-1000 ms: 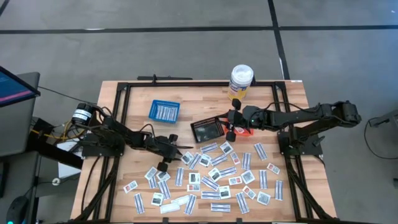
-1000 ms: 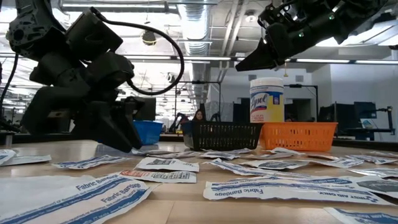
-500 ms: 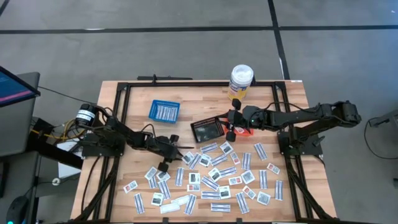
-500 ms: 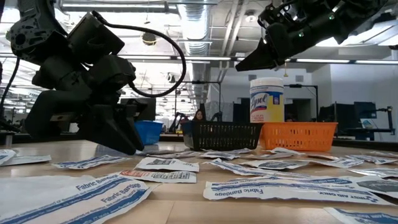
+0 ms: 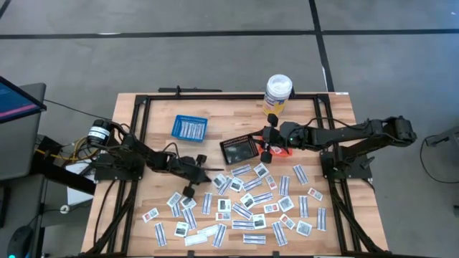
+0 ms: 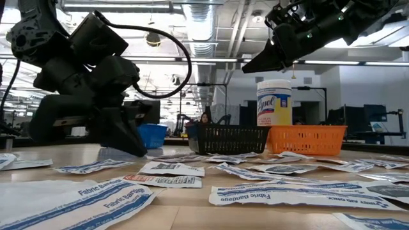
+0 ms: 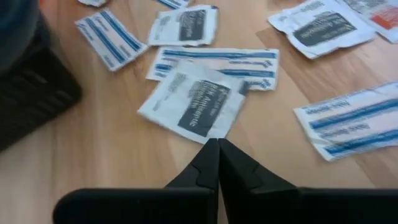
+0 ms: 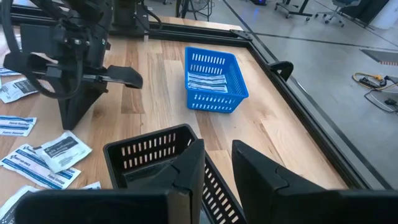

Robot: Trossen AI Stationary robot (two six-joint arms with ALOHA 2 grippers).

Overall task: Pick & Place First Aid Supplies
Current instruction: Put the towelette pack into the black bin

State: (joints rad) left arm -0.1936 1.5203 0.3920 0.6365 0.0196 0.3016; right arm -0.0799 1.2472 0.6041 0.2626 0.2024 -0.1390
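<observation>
Many small flat white packets point(image 5: 247, 204) lie scattered over the near half of the wooden table. My left gripper point(image 7: 217, 144) is low over the left part of the heap, tipped down, shut at the near corner of a white square packet with a dark label point(image 7: 198, 107). Under that packet lies a blue-striped strip point(image 7: 214, 62). My right gripper point(image 8: 217, 171) hangs open above the black basket point(image 8: 149, 155), nothing between its fingers. My left gripper has its two fingertips point(image 7: 210, 152) closed together on the square packet's near corner point(image 7: 209, 135). The fingers slant down from the table's left side. The packet lies flat on the table and partly on the strip below it.
A blue basket point(image 5: 189, 127) holding several strips stands at the far left. An orange basket point(image 6: 307, 139) sits beside the black one, under my right arm. A tall white bottle with a yellow label point(image 5: 277, 93) stands at the far edge. A black frame borders the table.
My left gripper has shut its fingers at the square packet's corner while staying over the same spot. My right arm has kept still.
</observation>
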